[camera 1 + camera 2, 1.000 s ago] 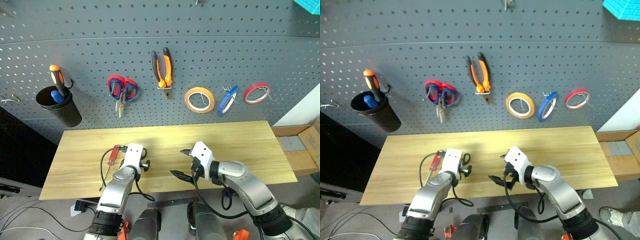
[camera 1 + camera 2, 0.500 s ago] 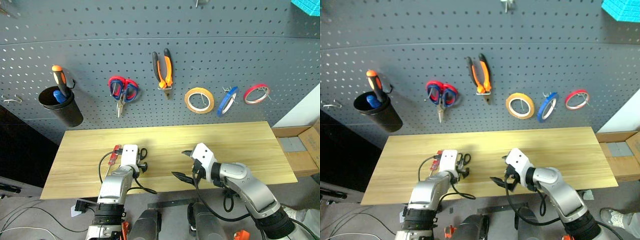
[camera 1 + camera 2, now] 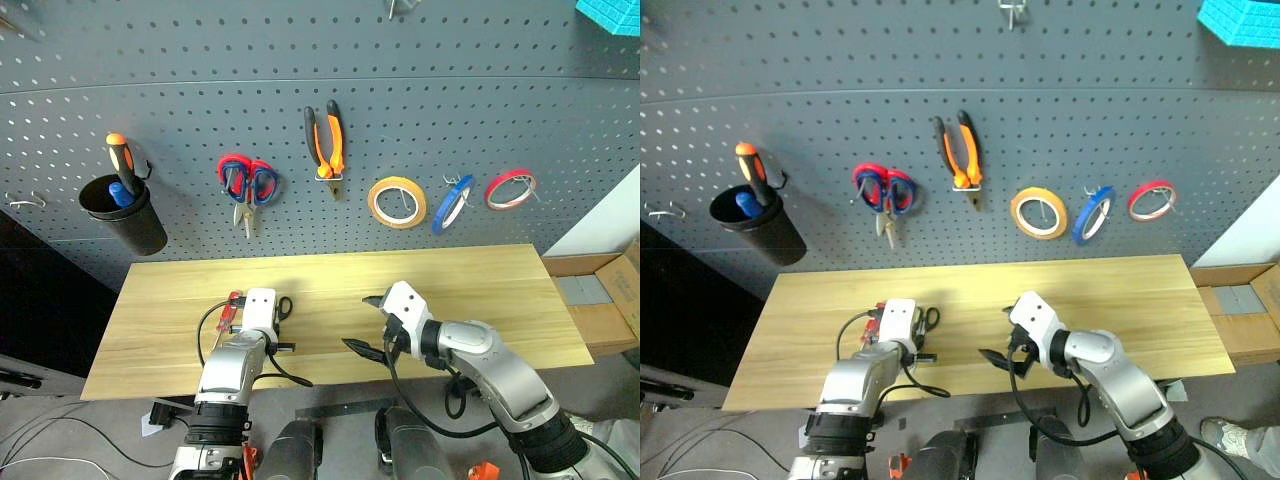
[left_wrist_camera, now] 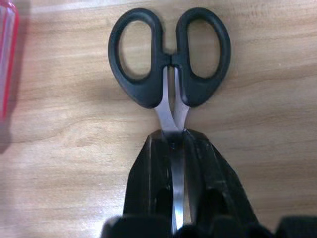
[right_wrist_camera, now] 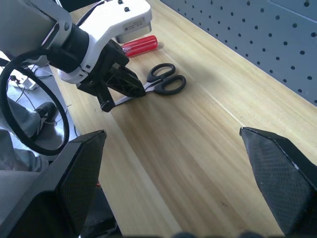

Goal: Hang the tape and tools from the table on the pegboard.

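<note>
Two grippers: both low over the table (image 3: 470,290), well apart.
Left gripper (image 4: 174,141): jaws closed on the blades of the black-handled scissors (image 4: 168,54).
Scissors: flat on the wood, handle loops pointing toward the pegboard (image 3: 200,60).
Red-handled screwdriver (image 5: 140,45): on the table just beside the scissors, at the left arm's outer side.
Right gripper (image 3: 368,325): jaws wide apart, holding nothing, above bare wood.
Pliers (image 3: 327,138): hanging on the pegboard.
Blue tape (image 3: 452,203): hanging on a hook between the yellow tape ring (image 3: 397,201) and the red tape ring (image 3: 511,188).
</note>
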Robot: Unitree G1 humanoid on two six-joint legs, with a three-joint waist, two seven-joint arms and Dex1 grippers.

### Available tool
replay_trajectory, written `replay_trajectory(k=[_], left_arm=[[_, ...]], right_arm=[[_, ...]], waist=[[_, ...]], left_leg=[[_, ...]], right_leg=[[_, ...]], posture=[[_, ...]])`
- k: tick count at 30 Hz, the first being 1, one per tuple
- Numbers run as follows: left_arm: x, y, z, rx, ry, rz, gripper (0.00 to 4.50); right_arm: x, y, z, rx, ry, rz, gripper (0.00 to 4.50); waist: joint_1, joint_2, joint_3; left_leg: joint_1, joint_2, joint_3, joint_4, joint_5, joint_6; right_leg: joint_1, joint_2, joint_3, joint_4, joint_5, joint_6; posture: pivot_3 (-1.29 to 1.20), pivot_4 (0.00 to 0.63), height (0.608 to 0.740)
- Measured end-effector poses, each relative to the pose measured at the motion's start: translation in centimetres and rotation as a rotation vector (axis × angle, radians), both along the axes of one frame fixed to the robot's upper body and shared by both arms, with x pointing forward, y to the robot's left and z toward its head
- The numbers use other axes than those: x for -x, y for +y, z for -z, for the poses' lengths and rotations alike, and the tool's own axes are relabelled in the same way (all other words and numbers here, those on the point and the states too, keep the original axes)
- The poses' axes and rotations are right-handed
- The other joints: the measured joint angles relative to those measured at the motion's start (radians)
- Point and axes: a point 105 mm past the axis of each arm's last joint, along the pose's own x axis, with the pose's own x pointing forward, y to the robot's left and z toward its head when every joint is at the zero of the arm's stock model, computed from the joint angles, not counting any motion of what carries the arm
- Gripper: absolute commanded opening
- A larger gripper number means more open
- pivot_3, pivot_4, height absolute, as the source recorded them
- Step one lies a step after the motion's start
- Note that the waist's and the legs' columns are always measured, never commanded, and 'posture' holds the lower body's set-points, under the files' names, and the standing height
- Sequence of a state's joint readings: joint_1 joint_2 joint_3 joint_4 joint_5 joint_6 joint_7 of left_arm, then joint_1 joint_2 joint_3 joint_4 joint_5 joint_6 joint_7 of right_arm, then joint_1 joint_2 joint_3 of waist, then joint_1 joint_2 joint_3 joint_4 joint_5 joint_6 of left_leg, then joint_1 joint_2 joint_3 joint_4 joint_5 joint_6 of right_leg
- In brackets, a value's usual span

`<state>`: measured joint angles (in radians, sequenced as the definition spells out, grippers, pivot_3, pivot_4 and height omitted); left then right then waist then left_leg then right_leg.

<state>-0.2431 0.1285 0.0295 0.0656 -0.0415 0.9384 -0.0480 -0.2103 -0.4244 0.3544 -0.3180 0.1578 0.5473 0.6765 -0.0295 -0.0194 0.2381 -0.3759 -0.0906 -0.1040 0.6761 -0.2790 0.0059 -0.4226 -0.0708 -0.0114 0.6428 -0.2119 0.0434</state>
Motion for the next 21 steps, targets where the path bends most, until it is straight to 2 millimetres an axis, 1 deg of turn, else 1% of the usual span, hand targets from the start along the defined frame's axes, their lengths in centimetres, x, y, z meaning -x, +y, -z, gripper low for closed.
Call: replay_trajectory(k=[4,7,9,11,13,14,15,17,19,21], left_arm=[[0.8,1.2,-0.4,-0.106,-0.077,0.099,0.07],[1.7,1.2,-2.4,-0.125,-0.2,0.206,0.07],[2.6,0.6,-4.1,-0.111,-0.301,0.286,0.07],[3.4,-0.5,-6.2,-0.068,-0.438,0.353,0.07],[3.9,-1.5,-8.7,-0.039,-0.594,0.395,0.07],[4.1,-1.7,-9.8,-0.036,-0.666,0.402,0.07],[4.3,-1.7,-10.9,-0.039,-0.733,0.4,0.07],[4.6,-1.2,-12.9,-0.08,-0.848,0.378,0.07],[4.7,-0.6,-14.6,-0.133,-0.929,0.352,0.07],[4.5,-0.3,-15.7,-0.171,-0.983,0.341,0.07]], right_arm=[[-0.2,0.0,-0.1,-0.002,0.001,-0.007,4.5],[-0.4,0.3,-0.8,-0.033,0.003,-0.033,4.5],[0.2,1.0,-1.7,-0.083,0.015,-0.097,4.5],[0.6,1.4,-2.8,-0.132,0.016,-0.152,4.5],[0.2,1.5,-4.5,-0.165,-0.016,-0.176,4.5],[0.0,1.4,-5.5,-0.182,-0.04,-0.185,4.5],[-0.2,1.4,-6.5,-0.202,-0.064,-0.193,4.5],[-0.6,1.7,-8.7,-0.257,-0.107,-0.207,4.5],[-0.7,2.1,-10.6,-0.296,-0.151,-0.228,4.5],[-0.8,2.2,-11.7,-0.317,-0.177,-0.236,4.5]], waist=[[-0.003,-0.001,0.001],[0.002,-0.001,0.001],[0.002,-0.001,0.001],[0.005,-0.001,0.001],[0.01,-0.001,0.001],[0.013,-0.001,0.001],[0.017,-0.001,0.001],[0.018,-0.001,0.001],[0.022,-0.001,0.001],[0.028,-0.001,0.001]], left_leg=[[-0.003,0.0,0.0,-0.001,0.0,-0.001],[-0.008,0.0,-0.001,-0.001,0.0,-0.002],[-0.009,0.0,-0.001,-0.001,-0.001,-0.002],[-0.011,0.0,-0.001,-0.002,-0.001,-0.002],[-0.015,0.0,-0.001,-0.001,-0.001,-0.001],[-0.017,0.0,-0.001,-0.001,-0.001,-0.001],[-0.017,0.0,-0.001,0.0,-0.001,-0.001],[-0.017,0.001,0.0,-0.001,-0.001,-0.001],[-0.018,0.0,-0.001,-0.001,-0.001,-0.001],[-0.018,0.0,-0.001,0.0,-0.001,-0.001]], right_leg=[[-0.004,0.0,0.0,0.0,0.0,0.0],[-0.009,0.0,0.0,0.0,0.0,-0.001],[-0.01,0.0,0.001,-0.001,0.0,-0.001],[-0.012,0.0,0.001,-0.002,0.0,-0.002],[-0.015,0.0,0.0,-0.002,0.0,-0.002],[-0.016,0.0,0.0,-0.001,0.001,-0.004],[-0.016,0.0,0.0,-0.001,0.003,-0.006],[-0.017,0.0,0.0,-0.001,0.002,-0.006],[-0.018,0.0,0.0,-0.001,0.003,-0.006],[-0.018,0.0,-0.001,-0.001,0.003,-0.007]], posture=[[-0.06,0.224,0.74],[-0.06,0.216,0.74],[-0.05,0.215,0.74],[-0.04,0.213,0.74],[-0.03,0.212,0.74],[-0.03,0.211,0.74],[-0.03,0.211,0.74],[-0.02,0.208,0.74],[-0.01,0.207,0.74],[0.0,0.2,0.74]])
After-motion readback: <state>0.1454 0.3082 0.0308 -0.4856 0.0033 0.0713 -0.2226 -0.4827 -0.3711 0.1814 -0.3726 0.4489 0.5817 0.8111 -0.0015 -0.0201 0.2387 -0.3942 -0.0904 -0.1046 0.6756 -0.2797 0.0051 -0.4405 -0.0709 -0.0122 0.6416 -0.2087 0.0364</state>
